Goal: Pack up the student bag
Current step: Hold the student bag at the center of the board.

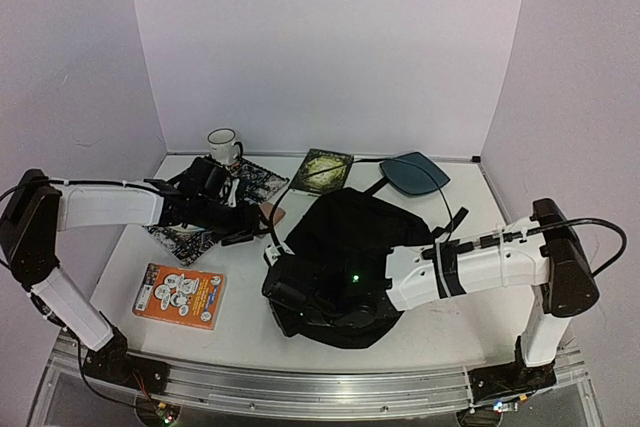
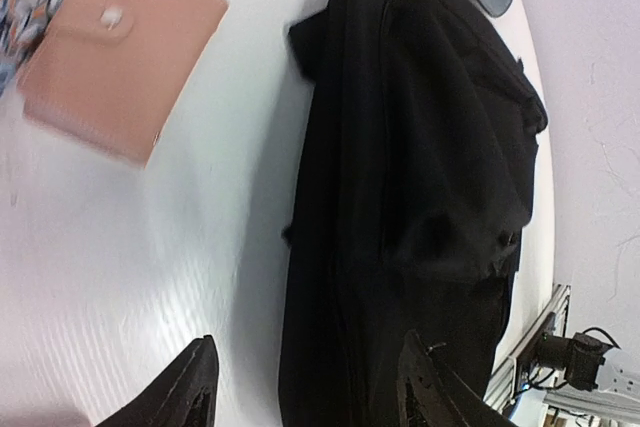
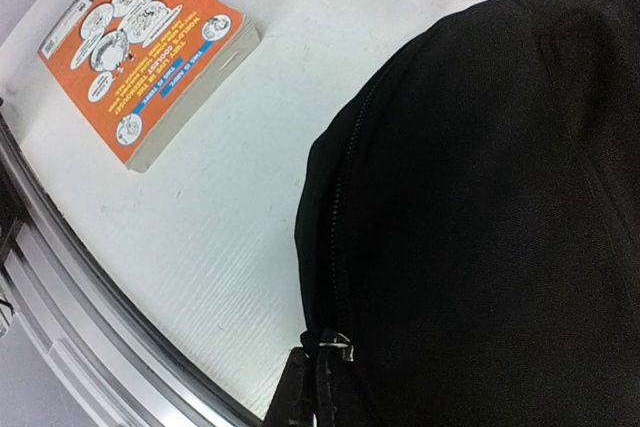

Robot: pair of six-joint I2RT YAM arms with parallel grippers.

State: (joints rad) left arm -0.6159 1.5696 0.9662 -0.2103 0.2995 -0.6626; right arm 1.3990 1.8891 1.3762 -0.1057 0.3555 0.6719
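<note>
The student bag [image 1: 350, 247] is a big floppy black backpack lying in the middle of the table. My right gripper [image 1: 285, 292] is at its near left end, shut on the zipper pull [image 3: 335, 345], with the zip line [image 3: 345, 177] running away from it. My left gripper [image 1: 258, 227] hovers at the bag's left edge. In the left wrist view it [image 2: 305, 397] stands open, one of its fingertips [image 2: 192, 387] over the white table and the other over the black fabric [image 2: 430, 147], nothing between them.
A pink wallet [image 2: 120, 57] lies left of the bag, beside a patterned placemat [image 1: 215, 207]. An orange book [image 1: 182, 295] sits front left. A mug [image 1: 223, 143], a dark green book [image 1: 326, 170] and a teal pad [image 1: 415, 172] line the back. The table's metal rail [image 3: 60, 327] is close.
</note>
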